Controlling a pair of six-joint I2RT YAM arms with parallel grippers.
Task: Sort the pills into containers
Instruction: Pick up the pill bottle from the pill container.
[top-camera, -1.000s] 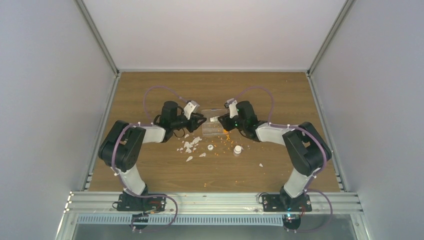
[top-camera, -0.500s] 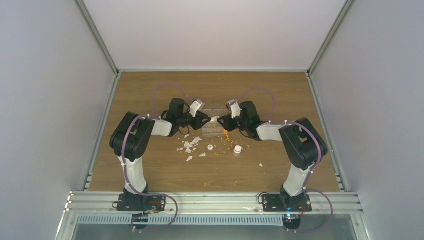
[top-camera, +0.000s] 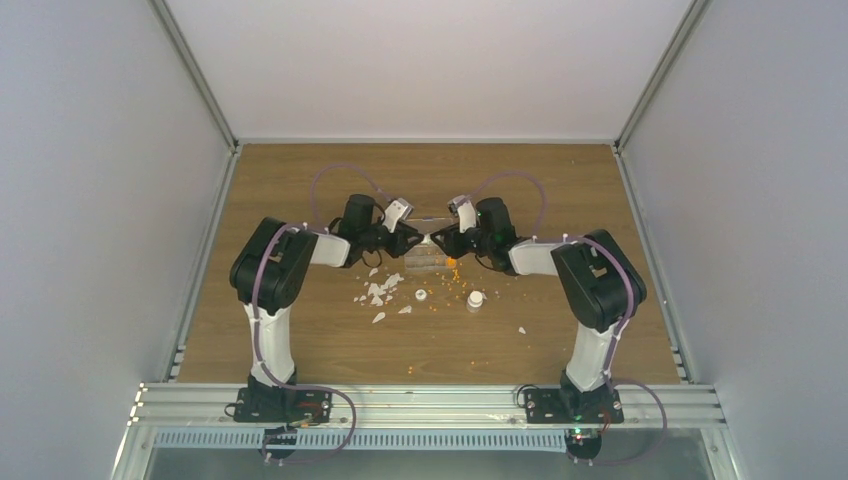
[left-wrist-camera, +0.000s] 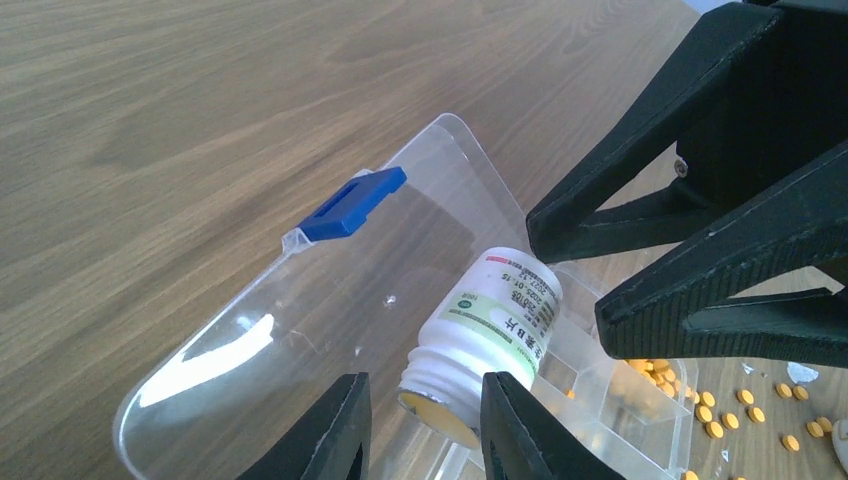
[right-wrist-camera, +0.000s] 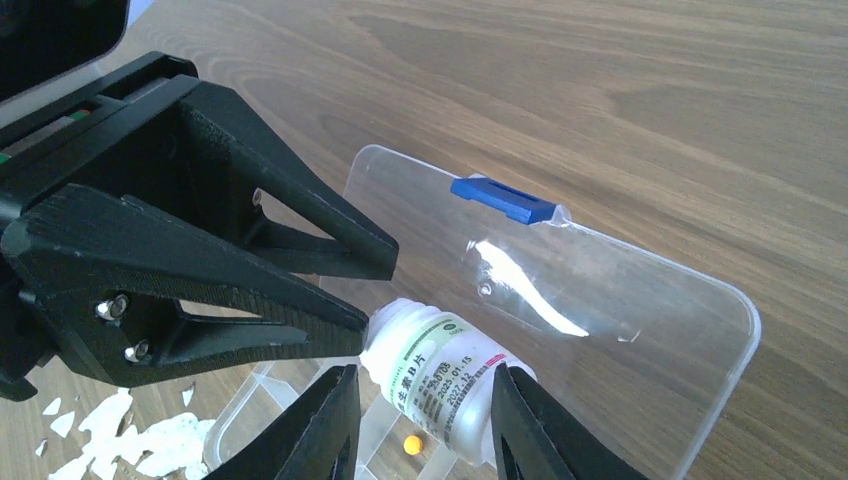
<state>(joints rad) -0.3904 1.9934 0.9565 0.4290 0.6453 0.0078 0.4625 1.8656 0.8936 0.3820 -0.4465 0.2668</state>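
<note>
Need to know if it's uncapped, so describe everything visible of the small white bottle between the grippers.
The white bottle is a small plastic-looking cylinder with a green-and-white printed label and a ridged neck. No cap is on it; the mouth shows yellowish inside. It lies tilted above the clear organiser box, before its raised lid, mouth toward the left gripper, which straddles the neck, contact unclear. The right gripper is open around its base end.
</note>
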